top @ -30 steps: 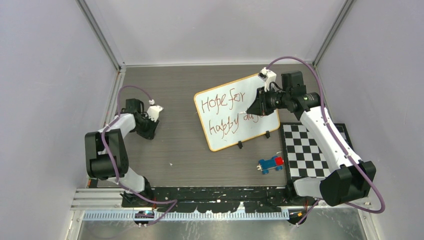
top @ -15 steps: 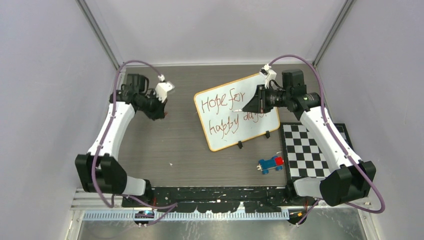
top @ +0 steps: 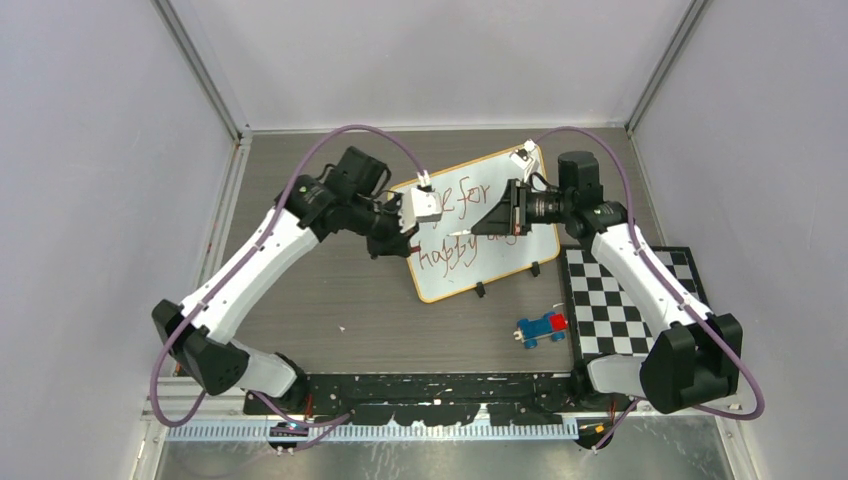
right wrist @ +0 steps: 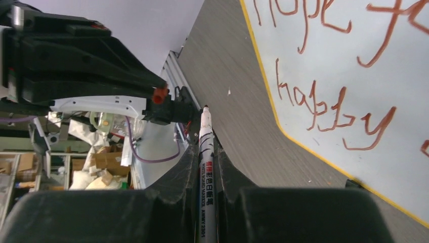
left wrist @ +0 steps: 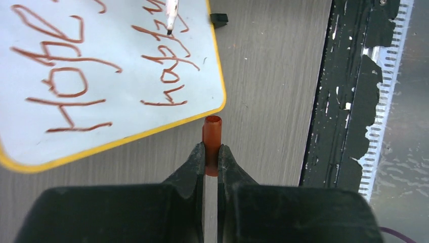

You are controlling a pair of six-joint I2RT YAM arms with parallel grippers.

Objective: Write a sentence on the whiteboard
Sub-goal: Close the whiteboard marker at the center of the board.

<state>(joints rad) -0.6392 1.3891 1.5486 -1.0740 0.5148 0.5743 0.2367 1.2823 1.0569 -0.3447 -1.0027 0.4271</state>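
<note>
Grey wood-grain table (top: 340,290), top view: whiteboard (top: 470,278) propped mid-table, red script on it. Left gripper (top: 398,238) hangs at the whiteboard's left edge. Right gripper (top: 482,226) is over its middle, marker (top: 458,233) tip toward the writing (contact unclear).

Left wrist: fingers pinch a red cap (left wrist: 212,136), just off the whiteboard's corner.

Right wrist: jaws clamp the marker barrel, tip seen beside the whiteboard's yellow rim.

My whiteboard (top: 510,258) is white with a yellow rim and red-brown handwriting. The cap (left wrist: 212,135) in my black left jaws is orange-red. The marker (right wrist: 206,162) in my right jaws is white with black print. The surface (top: 340,290) is grey wood-grain, the checkerboard (top: 625,300) black-and-white, and the toy car (top: 541,327) blue and red.
</note>
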